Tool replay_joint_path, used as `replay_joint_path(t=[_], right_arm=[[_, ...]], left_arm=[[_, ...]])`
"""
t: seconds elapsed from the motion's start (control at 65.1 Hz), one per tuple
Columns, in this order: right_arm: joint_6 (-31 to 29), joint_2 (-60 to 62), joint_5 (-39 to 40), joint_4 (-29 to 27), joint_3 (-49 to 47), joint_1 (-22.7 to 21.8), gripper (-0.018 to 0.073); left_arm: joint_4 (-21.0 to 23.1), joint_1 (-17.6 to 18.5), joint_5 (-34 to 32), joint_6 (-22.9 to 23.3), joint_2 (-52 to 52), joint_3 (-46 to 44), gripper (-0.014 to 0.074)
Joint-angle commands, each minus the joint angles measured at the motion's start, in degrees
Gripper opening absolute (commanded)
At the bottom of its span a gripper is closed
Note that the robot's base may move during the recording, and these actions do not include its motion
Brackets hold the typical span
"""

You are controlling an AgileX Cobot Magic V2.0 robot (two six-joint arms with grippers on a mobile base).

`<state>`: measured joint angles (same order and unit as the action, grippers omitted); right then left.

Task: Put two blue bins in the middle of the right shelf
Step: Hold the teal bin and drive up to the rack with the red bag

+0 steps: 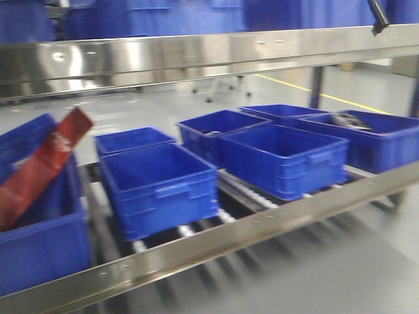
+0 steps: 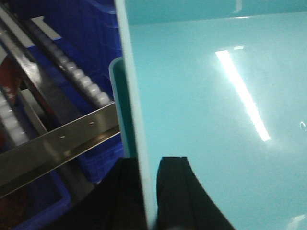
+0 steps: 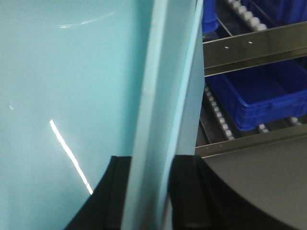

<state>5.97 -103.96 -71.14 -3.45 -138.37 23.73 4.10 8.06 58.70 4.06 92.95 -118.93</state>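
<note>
A pale turquoise-blue bin fills both wrist views; its smooth inside (image 2: 216, 120) shows in the left wrist view and again in the right wrist view (image 3: 72, 72). My left gripper (image 2: 146, 191) is shut on its left wall, one black finger on each side. My right gripper (image 3: 148, 191) is shut on its right wall (image 3: 163, 96) in the same way. Neither gripper nor this bin shows in the front view. Several dark blue bins sit on the roller shelf ahead, such as one at front left (image 1: 157, 190) and one at front right (image 1: 285, 157).
The steel front rail (image 1: 262, 229) runs across the shelf and an upper shelf (image 1: 196, 55) carries more blue bins. A bin at far left (image 1: 39, 242) holds a red packet (image 1: 39, 167). Rollers (image 2: 76, 72) and a lower blue bin (image 3: 259, 96) show beside the held bin.
</note>
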Motion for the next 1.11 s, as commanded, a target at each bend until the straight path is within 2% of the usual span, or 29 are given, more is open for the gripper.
replay_joint_path(t=[0.0, 1.09], right_arm=[[-0.14, 1.29, 5.67, -0.41, -1.01, -0.06, -0.0154], [-0.14, 1.29, 5.67, -0.41, -1.01, -0.06, -0.0154]], left_arm=[[0.32, -0.07, -2.78, -0.85, -1.01, -0.65, -0.0111], [0.32, -0.07, -2.78, -0.85, -1.01, -0.65, -0.0111]])
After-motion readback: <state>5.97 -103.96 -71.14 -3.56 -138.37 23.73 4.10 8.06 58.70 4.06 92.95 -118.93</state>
